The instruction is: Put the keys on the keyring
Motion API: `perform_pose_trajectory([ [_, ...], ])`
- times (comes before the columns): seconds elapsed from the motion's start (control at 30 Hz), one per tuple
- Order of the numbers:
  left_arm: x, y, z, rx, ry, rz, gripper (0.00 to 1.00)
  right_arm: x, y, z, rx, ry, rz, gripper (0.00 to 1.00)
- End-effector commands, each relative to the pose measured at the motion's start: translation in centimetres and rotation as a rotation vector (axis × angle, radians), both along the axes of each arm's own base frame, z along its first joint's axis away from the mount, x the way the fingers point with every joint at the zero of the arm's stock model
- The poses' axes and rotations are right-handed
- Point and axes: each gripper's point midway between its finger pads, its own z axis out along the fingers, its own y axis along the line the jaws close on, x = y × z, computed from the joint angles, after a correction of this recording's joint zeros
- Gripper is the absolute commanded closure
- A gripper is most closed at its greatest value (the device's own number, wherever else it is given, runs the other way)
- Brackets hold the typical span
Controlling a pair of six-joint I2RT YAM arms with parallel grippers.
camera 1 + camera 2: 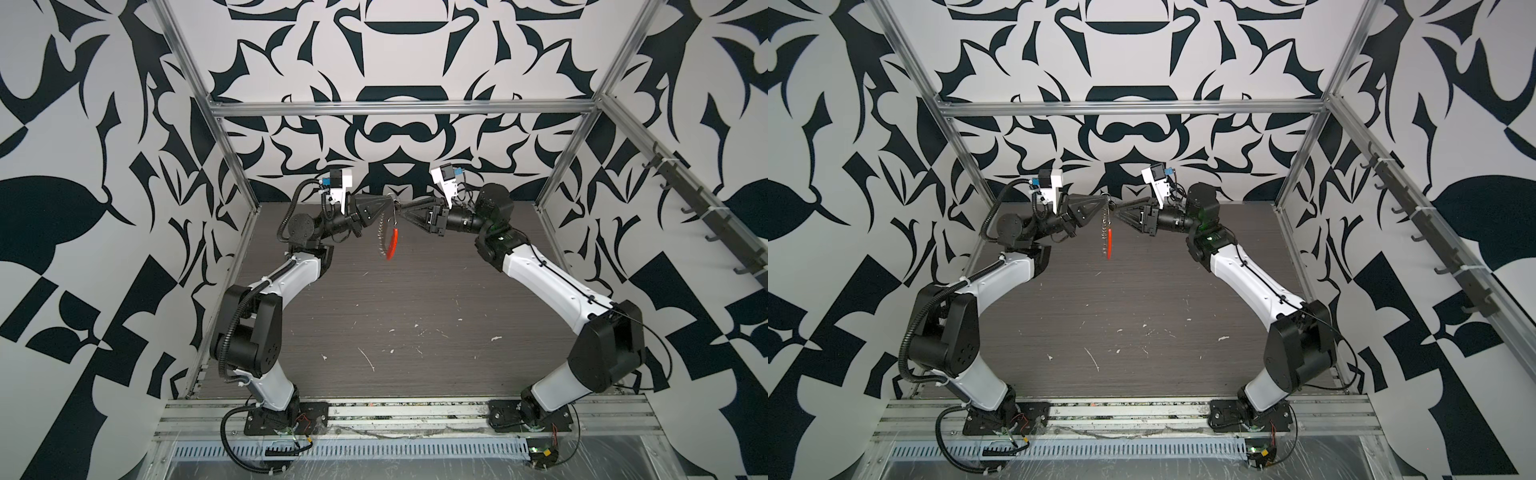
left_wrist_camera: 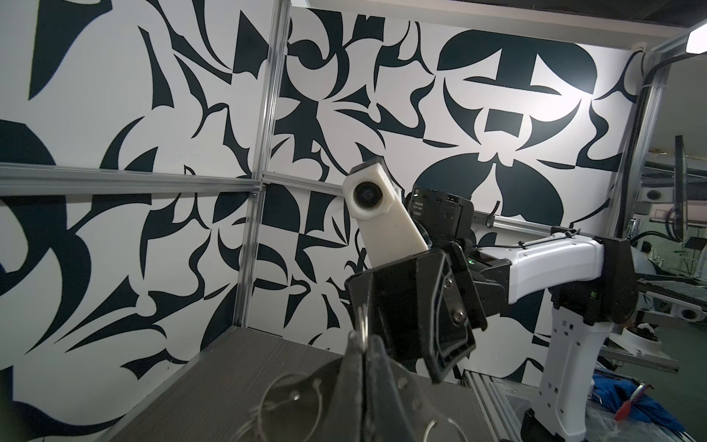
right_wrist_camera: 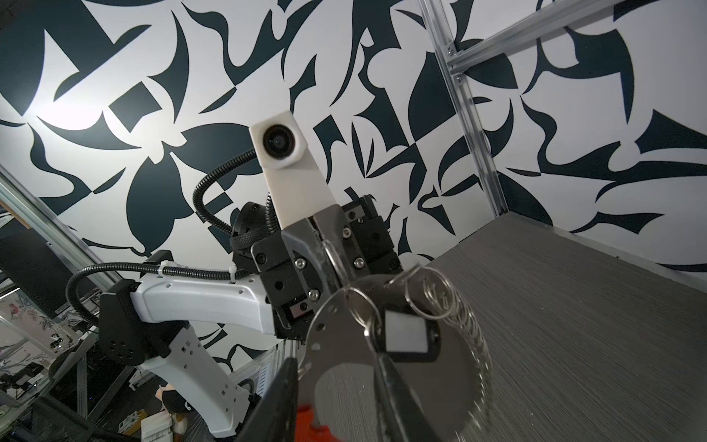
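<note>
The left end effector is clamped on the top of the keyring, which hangs in the air. The right end effector is just beside the keyring, jaws apart. The key looks hooked on the keyring. Next, the right one should move in toward the keyring and close its jaws.

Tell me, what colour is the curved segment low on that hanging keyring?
Orange-red: the segment hangs low on the silver-grey keyring, and shows best in a top view.

Keyring blurred near the lens and cut off at the picture's edge, orange segment mostly out of frame, key tag too small to find in both top views.
</note>
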Motion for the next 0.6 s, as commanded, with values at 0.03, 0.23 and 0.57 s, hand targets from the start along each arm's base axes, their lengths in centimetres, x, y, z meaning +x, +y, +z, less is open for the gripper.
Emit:
perform_pose_trajectory([
  [0.03,-1.6,0.2,1.5,-0.022,-0.068,-0.017,1.00,0.2,0.3,2.6,0.059,-0.060,0.016,0.69],
  [0.23,-1.8,0.1,1.4,-0.013,-0.066,-0.029,1.00,0.7,0.7,3.3,0.081,-0.057,0.034,0.73],
  [0.57,-1.7,0.1,1.3,-0.010,-0.068,-0.031,1.00,0.2,-0.1,3.9,0.074,-0.073,0.029,0.66],
])
